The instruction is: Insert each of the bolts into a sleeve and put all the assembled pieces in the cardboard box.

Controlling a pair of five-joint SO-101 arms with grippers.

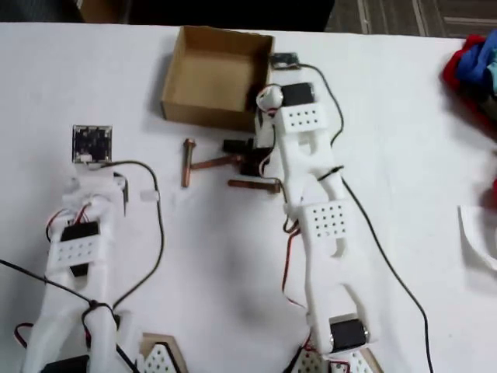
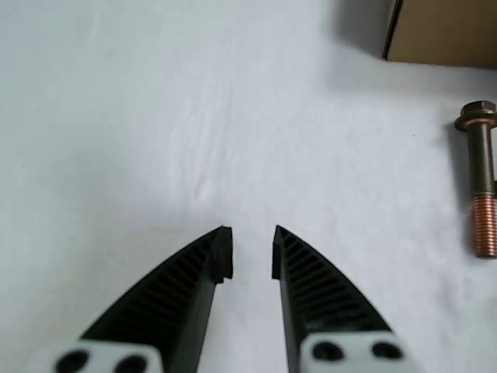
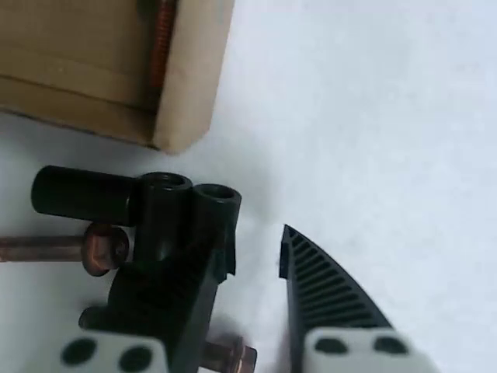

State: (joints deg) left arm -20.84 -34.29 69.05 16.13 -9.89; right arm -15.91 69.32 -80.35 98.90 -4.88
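Note:
The cardboard box (image 1: 217,74) stands at the back middle of the table, and its corner (image 3: 116,62) shows a threaded bolt (image 3: 163,39) inside. In front of it lie three copper bolts: one upright in the picture (image 1: 188,163), one slanted (image 1: 217,162), one level (image 1: 255,185). Black sleeves (image 1: 237,146) cluster there; one lies flat (image 3: 81,194) and two stand on end (image 3: 163,210) (image 3: 216,206). My right gripper (image 3: 255,252) is open, one finger against the standing sleeves, nothing between its fingers. My left gripper (image 2: 250,249) is open over bare table, left of a bolt (image 2: 483,186).
Coloured cloth (image 1: 470,66) lies at the far right edge and a white curved object (image 1: 477,237) sits below it. Cables (image 1: 155,233) trail from both arms. The table left of the box is bare white.

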